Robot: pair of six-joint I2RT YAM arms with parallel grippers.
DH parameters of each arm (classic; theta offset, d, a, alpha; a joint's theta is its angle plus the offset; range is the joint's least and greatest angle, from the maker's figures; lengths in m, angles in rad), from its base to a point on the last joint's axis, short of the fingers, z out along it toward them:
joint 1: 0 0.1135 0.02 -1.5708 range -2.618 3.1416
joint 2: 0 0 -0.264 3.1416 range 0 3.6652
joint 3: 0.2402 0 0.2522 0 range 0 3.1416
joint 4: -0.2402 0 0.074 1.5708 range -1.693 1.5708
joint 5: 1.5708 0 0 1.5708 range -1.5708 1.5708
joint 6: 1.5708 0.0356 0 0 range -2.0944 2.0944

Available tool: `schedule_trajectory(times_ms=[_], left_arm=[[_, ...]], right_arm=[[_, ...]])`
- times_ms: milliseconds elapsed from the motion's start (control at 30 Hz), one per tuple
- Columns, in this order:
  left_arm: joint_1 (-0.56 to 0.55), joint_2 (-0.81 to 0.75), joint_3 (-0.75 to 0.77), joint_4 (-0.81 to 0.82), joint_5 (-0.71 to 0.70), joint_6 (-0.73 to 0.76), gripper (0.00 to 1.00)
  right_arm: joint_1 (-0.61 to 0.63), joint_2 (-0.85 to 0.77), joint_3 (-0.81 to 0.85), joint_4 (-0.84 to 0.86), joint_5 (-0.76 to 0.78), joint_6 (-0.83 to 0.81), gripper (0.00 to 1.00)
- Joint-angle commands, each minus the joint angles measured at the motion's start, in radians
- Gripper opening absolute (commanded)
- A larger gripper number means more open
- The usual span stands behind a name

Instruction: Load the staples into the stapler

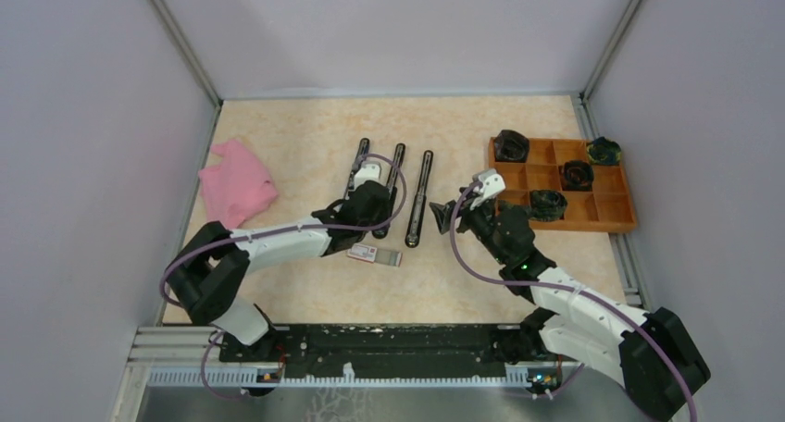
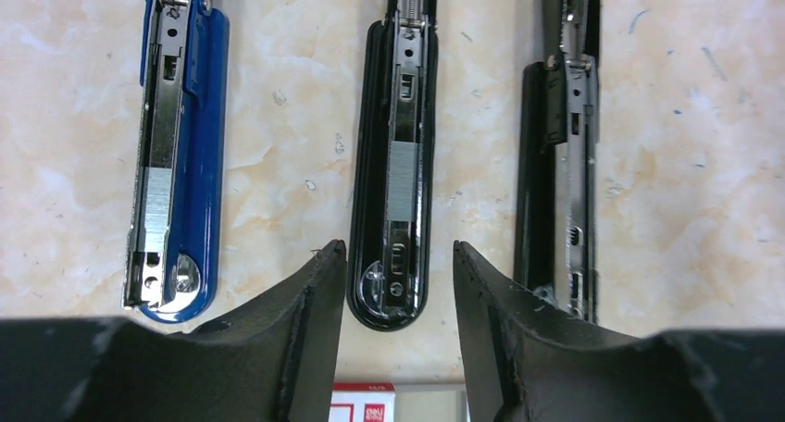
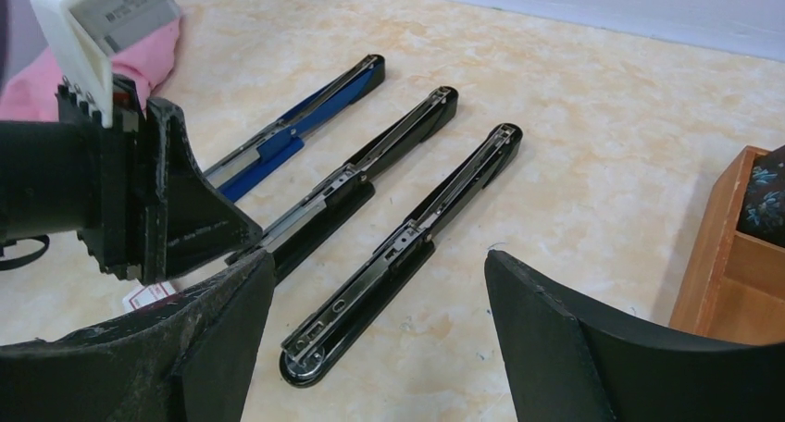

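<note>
Three staplers before two wide, empty grippers: left gripper, right gripper (staples nearby).

Light is bright, even and diffuse, falling from above. Shadows on the bench are soft and faint. The steel rail of the middle stapler shows mild glare in the left wrist view. The fingers of the right tool are dark, with slightly soft near edges. The top view is somewhat soft.
</note>
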Motion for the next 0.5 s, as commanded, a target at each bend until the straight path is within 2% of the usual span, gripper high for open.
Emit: schedule_trajectory(times_ms=[0, 300, 467], left_arm=[[-0.006, -0.084, -0.028, -0.023, 0.065, -0.04, 0.53], [-0.005, -0.214, -0.086, -0.11, 0.222, -0.101, 0.57], [-0.01, -0.231, -0.087, -0.194, 0.3, -0.152, 0.57]], right_arm=[[0.006, 0.001, 0.053, -0.015, -0.046, 0.024, 0.84], [0.008, -0.005, 0.105, -0.193, -0.075, 0.066, 0.81], [0.009, -0.021, 0.086, -0.218, -0.06, 0.066, 0.81]])
